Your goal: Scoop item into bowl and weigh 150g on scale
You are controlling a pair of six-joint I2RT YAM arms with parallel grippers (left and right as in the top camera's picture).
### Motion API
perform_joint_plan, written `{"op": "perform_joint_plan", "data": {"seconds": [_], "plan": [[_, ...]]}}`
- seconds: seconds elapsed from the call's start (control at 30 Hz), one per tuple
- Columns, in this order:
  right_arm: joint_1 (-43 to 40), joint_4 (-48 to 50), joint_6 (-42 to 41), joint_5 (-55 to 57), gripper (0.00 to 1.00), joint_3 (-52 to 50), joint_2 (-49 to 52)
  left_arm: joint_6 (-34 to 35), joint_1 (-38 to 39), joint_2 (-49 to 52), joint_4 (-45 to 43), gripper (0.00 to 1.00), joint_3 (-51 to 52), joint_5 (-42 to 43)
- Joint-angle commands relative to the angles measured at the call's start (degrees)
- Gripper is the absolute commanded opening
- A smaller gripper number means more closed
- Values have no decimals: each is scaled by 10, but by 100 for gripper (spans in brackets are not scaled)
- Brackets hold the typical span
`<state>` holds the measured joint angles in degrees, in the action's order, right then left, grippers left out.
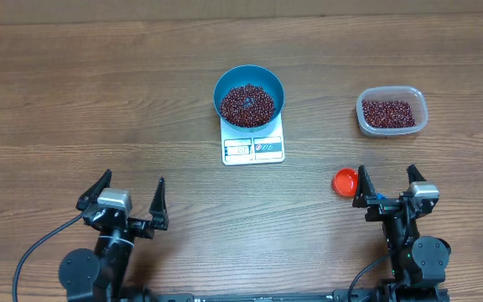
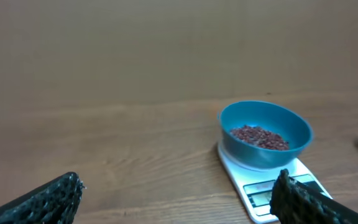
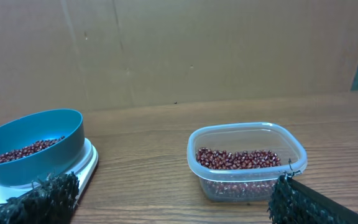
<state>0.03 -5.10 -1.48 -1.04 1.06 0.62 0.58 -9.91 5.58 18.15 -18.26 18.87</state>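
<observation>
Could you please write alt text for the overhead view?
Blue bowl of red-brown beans on a white scale, mid-table; clear tub of beans and small red object at right. Left pincer and right pincer open, empty.

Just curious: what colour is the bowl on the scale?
Blue bowl, clearest from the overhead view.

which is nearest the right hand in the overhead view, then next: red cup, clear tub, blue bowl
1. small round red cup, just left of the right hand
2. clear plastic tub of beans, ahead
3. round blue plastic bowl, far left on white scale
</observation>
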Motion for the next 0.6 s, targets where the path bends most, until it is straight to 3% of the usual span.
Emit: {"op": "perform_joint_plan", "data": {"seconds": [0.0, 0.13, 0.33, 0.57], "plan": [[-2, 3, 1, 5, 100, -6, -3, 51, -2, -33, -24, 100, 47, -68], [-2, 3, 1, 5, 100, -6, -3, 76, 16, -47, -50, 100, 77, -123], [-2, 3, 1, 5, 100, -6, -3, 76, 56, -54, -156, 100, 163, -174], [-2, 3, 1, 5, 100, -6, -3, 67, 58, -54, -136, 100, 180, -178]]}}
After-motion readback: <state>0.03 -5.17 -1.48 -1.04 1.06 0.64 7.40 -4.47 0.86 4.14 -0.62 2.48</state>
